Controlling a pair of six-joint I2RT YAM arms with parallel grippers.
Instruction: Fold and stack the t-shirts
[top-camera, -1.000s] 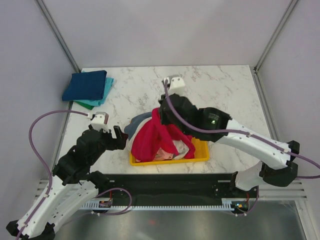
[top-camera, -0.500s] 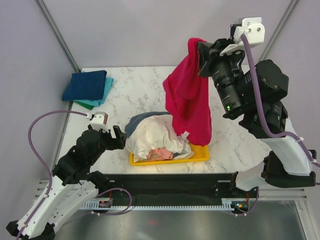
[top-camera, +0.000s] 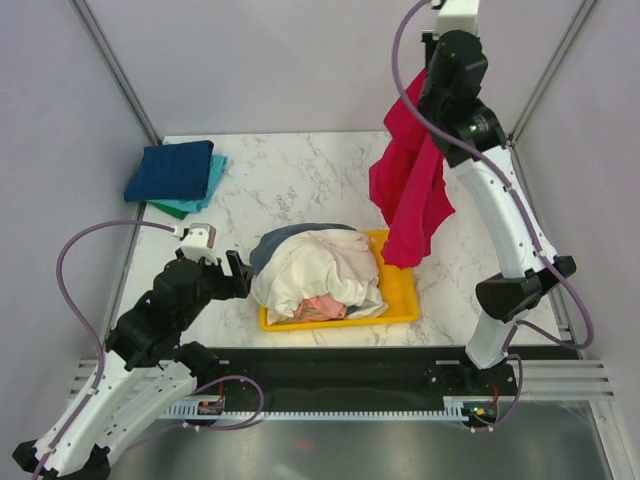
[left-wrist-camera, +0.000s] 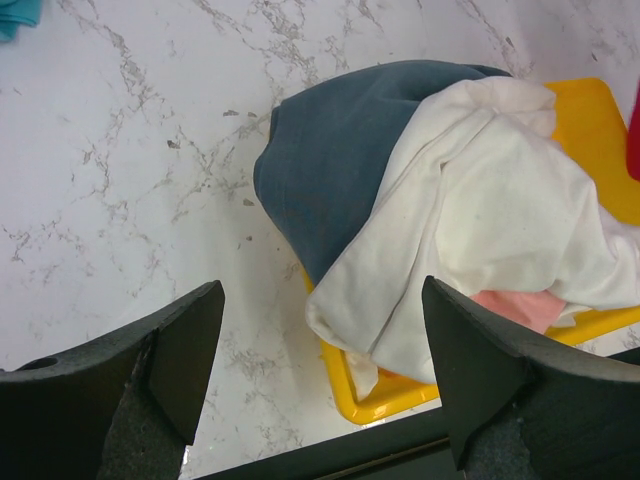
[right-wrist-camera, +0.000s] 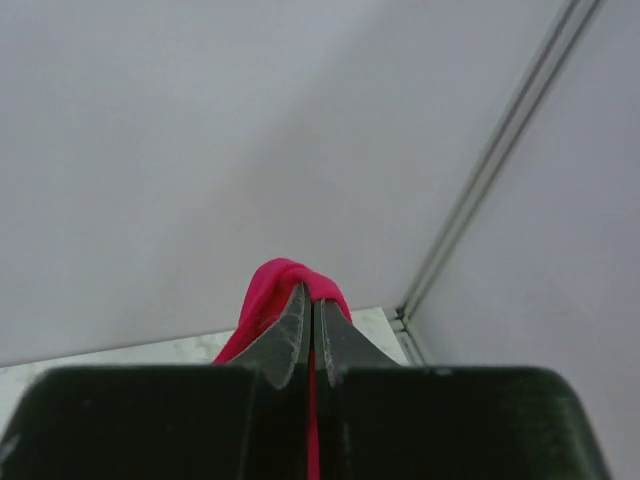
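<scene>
The bright red t-shirt (top-camera: 410, 185) hangs high over the table's right side, pinched at its top by my right gripper (top-camera: 426, 85), which is shut on it; a fold of red cloth (right-wrist-camera: 285, 280) bulges over the closed tips (right-wrist-camera: 311, 297). A heap of t-shirts fills the yellow tray (top-camera: 400, 295): a white one (top-camera: 320, 265) on top, a grey-blue one (left-wrist-camera: 340, 150) beneath at the left, something pink (left-wrist-camera: 515, 305) under the white. My left gripper (top-camera: 232, 272) stands open just left of the heap, its fingers (left-wrist-camera: 185, 340) wide apart with nothing between.
A folded stack lies at the table's back left: a navy blue shirt (top-camera: 170, 170) on top, teal (top-camera: 215, 172) and green (top-camera: 170, 208) edges below. Grey walls and frame posts close in on the left, right and back.
My right arm has swung up and back, lifting the red t-shirt out of the tray until it hangs free at the right. The left arm has stayed still.
</scene>
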